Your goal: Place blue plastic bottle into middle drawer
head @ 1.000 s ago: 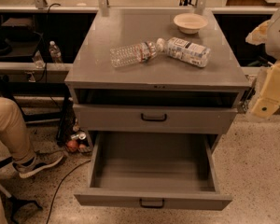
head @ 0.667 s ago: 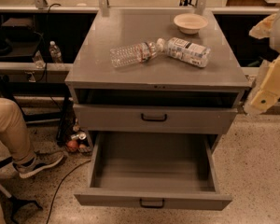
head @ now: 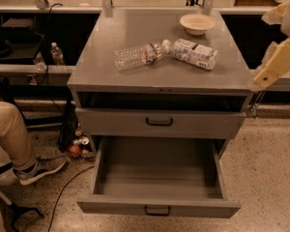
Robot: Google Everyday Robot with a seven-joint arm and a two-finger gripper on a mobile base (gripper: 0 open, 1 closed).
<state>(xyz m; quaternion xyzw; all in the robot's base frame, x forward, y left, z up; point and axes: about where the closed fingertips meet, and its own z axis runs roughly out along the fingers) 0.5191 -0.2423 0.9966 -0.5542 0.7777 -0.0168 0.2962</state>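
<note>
While the middle drawer (head: 117, 207) stands pulled fully out at the bottom centre of the frame, nothing lies in it; its grey floor is bare and its small black handle faces the camera. It is the lowest drawer showing. Just above it, the upper drawer (head: 116, 123) is shut, with an open slot between that and the cabinet top (head: 99, 71). At lower left, a seated person's leg and shoe (head: 41, 168) rest on the speckled floor, well apart from the work.

On the cabinet top, right of centre, the blue plastic bottle (head: 195, 53) lies on its side, white cap pointing left. That cap is touching, or nearly touching, the end of a clear water bottle (head: 137, 56), which also lies flat. A pale bowl (head: 197, 23) sits behind them near the back edge.

The gripper (head: 279, 63) is at the right edge of the frame, level with the cabinet top and well clear of the blue plastic bottle. The claw is spread wide open. It holds nothing that can be seen.

Finding: the drawer is ready; reach, grasp, carry and release are all outstanding.

Against the earlier frames, the gripper sits farther back at the right edge. Both bottles, the bowl and the drawers are unchanged.
</note>
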